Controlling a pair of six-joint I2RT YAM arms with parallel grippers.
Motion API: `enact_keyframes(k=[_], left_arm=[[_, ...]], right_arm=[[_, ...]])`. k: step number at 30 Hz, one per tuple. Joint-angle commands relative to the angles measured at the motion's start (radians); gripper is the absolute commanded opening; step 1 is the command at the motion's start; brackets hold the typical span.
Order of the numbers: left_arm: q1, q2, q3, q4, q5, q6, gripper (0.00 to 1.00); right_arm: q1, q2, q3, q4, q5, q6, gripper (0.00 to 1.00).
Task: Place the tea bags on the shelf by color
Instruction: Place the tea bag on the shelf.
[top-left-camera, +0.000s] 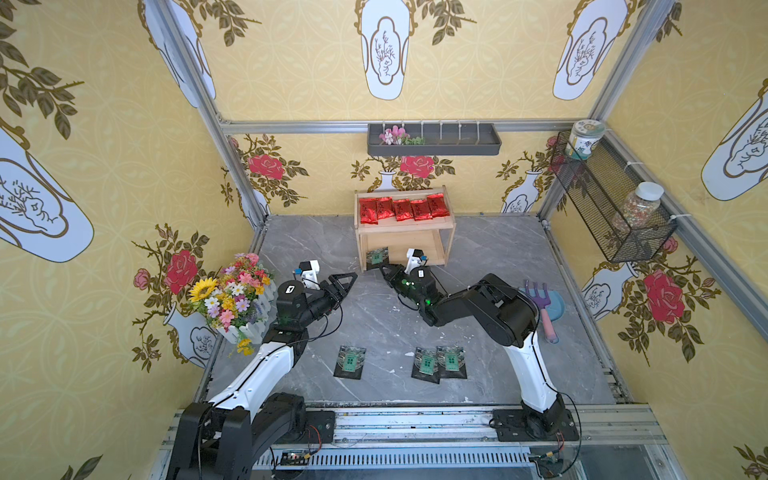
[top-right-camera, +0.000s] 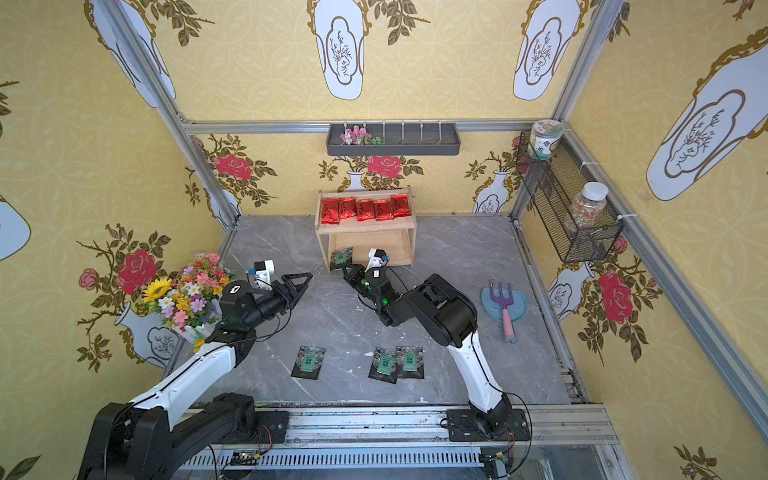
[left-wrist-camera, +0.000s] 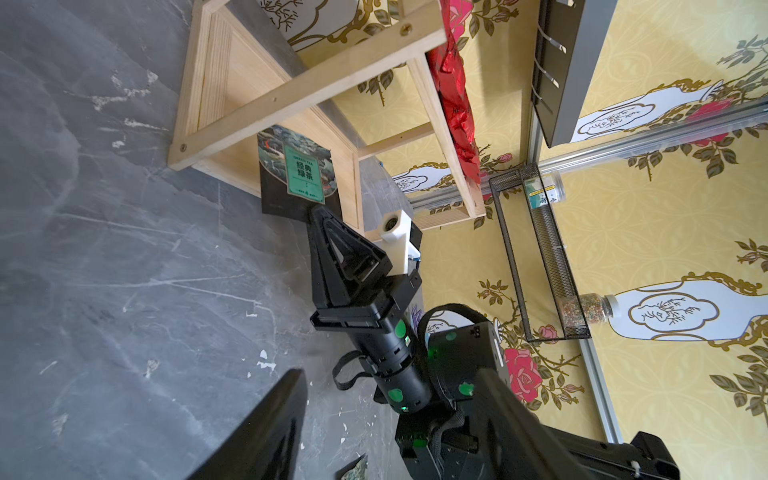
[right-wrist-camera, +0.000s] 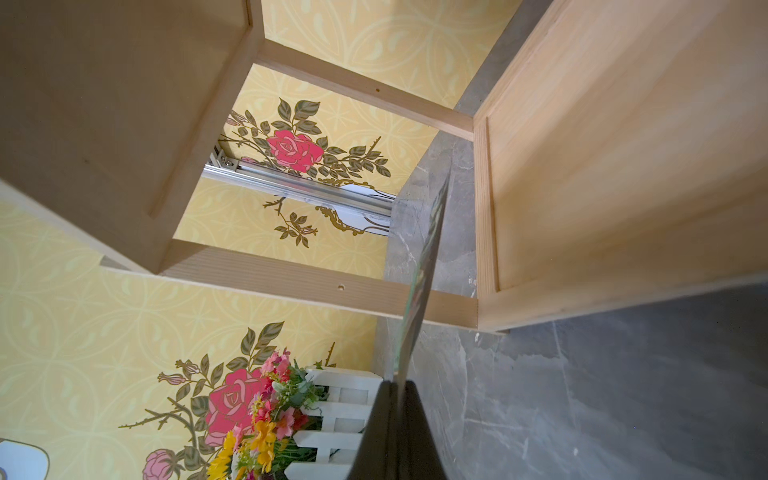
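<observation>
The black tea bag (top-left-camera: 377, 258) that we are placing is pinched at one edge by the right gripper (top-left-camera: 384, 270), whose jaws are closed flat on it. The bag stands tilted at the front left corner of the lower tier (top-left-camera: 415, 248) of the shelf (top-left-camera: 405, 230), only partly inside. We cannot tell whether it touches the wood. The shelf is at the middle of the far edge of the counter (top-left-camera: 498, 257).

In our judgement the good way is to lay the bag flatter and push it deeper, past the front rim and the corner post. We would release it only when it lies on the board.

The top tier (top-left-camera: 432, 222) carries the five red tea bags (top-left-camera: 402, 209), so black belongs below. Three more black tea bags (top-left-camera: 350, 361) lie near the counter's near edge. The left gripper (top-left-camera: 351, 284) hangs apart from the shelf, its jaws spread and empty, and we would hold it clear of the right arm.
</observation>
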Motion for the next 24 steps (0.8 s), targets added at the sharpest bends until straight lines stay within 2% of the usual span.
enact_keyframes(k=[1, 9, 24], left_arm=[[0.003, 0.001, -0.007, 0.0, 0.016, 0.012, 0.69], [0.013, -0.005, -0.008, -0.001, 0.029, 0.016, 0.69], [0.028, 0.006, -0.001, -0.002, 0.029, 0.015, 0.69]], right_arm=[[-0.004, 0.03, 0.052, -0.04, -0.025, -0.043, 0.02], [-0.029, 0.095, 0.161, -0.126, -0.078, -0.064, 0.03], [-0.047, 0.153, 0.276, -0.196, -0.083, -0.065, 0.04]])
